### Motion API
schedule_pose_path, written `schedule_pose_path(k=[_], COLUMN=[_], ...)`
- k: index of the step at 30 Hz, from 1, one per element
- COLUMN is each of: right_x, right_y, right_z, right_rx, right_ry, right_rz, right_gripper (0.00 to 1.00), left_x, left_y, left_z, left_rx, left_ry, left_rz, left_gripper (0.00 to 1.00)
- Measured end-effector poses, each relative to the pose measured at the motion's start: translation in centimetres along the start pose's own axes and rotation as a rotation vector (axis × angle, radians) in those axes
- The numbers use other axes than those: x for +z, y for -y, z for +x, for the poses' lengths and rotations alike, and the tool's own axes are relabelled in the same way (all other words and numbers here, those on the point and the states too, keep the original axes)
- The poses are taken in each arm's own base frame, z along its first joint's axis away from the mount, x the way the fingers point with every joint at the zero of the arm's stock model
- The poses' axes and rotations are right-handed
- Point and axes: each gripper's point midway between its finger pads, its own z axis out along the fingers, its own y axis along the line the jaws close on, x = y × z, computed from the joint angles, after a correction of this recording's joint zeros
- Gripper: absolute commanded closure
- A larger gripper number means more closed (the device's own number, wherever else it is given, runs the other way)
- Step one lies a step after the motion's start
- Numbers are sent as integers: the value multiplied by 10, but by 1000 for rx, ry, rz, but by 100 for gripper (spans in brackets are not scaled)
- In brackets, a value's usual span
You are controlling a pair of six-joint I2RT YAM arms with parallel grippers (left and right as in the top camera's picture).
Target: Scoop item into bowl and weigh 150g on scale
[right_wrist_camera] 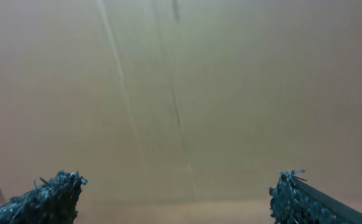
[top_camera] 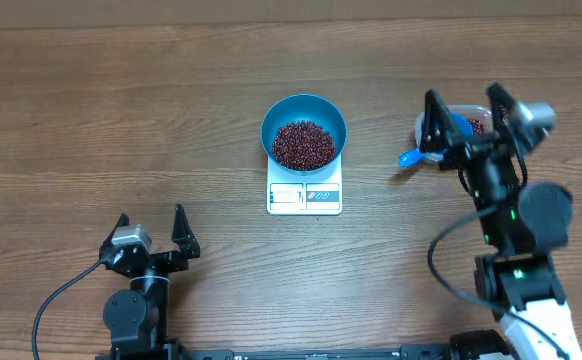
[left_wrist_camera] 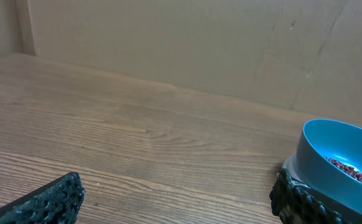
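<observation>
The blue bowl [top_camera: 304, 112] stands on the white scale [top_camera: 304, 197] at the table's middle, and a heap of dark red-brown beans [top_camera: 304, 145] lies in it. In the left wrist view the bowl [left_wrist_camera: 333, 158] shows at the right edge with beans [left_wrist_camera: 355, 172] inside. My left gripper [top_camera: 151, 226] [left_wrist_camera: 175, 202] rests low near the front left, open and empty, well apart from the scale. My right gripper [top_camera: 464, 103] [right_wrist_camera: 171, 199] is raised at the right, open and empty, facing a plain brown wall.
Under the right gripper sits a clear tub [top_camera: 474, 118] with some beans, partly hidden by the arm. A small blue scoop [top_camera: 412, 157] lies at the tub, its handle sticking out to the left. Bare wood table [top_camera: 121, 120] spreads to the left and back.
</observation>
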Motion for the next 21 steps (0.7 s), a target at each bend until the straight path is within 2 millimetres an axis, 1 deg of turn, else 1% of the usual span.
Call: schedule_pose_path(k=[3,5,11,15,17,21], right_x=[-14,-21,-36,-48,-54,-66], right_y=[-5,-6,-3,-3,-2,4], right_z=[-18,-19,-4,0,5,29], right_rx=[-8,-12,-29,-46,-50,-55], right_ry=[109,130,122,136,139,116], right_rz=[-25,-30,-27,-28,-28,-15], right_gripper=[0,0,0,0,0,0], left_x=[0,0,0,0,0,0], left_y=[0,0,0,0,0,0], left_z=[0,0,0,0,0,0], left_rx=[0,0,0,0,0,0], left_ry=[0,0,0,0,0,0], left_rz=[0,0,0,0,0,0], left_gripper=[0,0,0,1,0,0])
